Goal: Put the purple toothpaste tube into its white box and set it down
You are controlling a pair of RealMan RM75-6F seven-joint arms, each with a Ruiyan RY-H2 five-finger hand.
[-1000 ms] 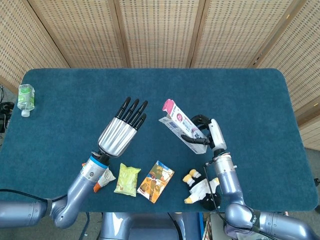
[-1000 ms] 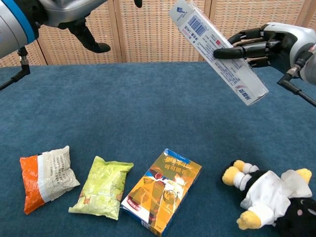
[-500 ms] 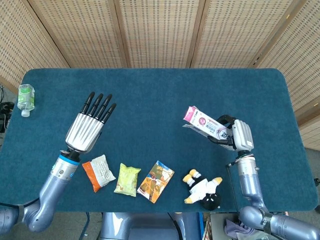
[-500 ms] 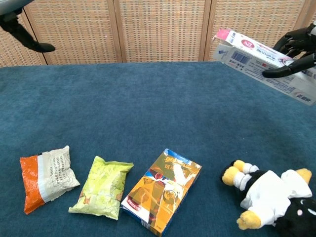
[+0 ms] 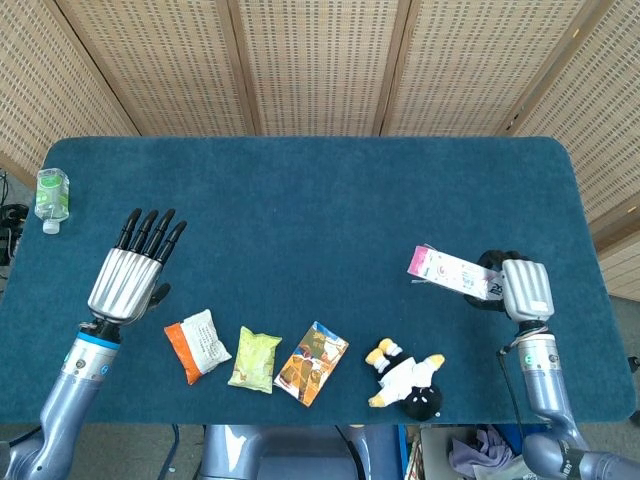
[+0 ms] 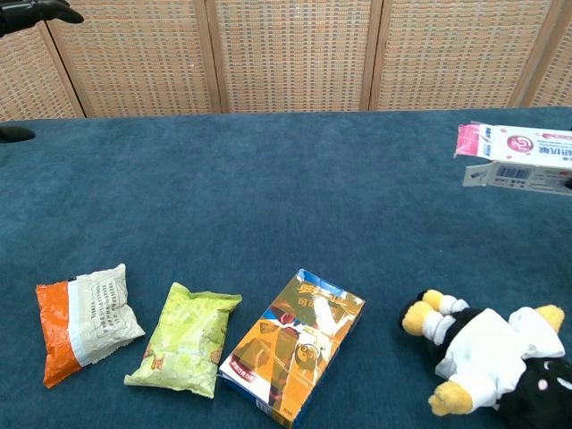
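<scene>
Head view: right hand (image 5: pixel 522 290) grips the white toothpaste box (image 5: pixel 455 273) by its right end. Left hand (image 5: pixel 130 277) is spread, empty. Thin carton likely crushes easily; hold mid-length.

white box (image 6: pixel 523 157): pink round logo and red print on its face, too small to read | orange carton (image 6: pixel 293 346): Chinese characters across its top, not legible | orange-and-white packet (image 6: pixel 85 321): fine print, unreadable | no numbers could be read
</scene>
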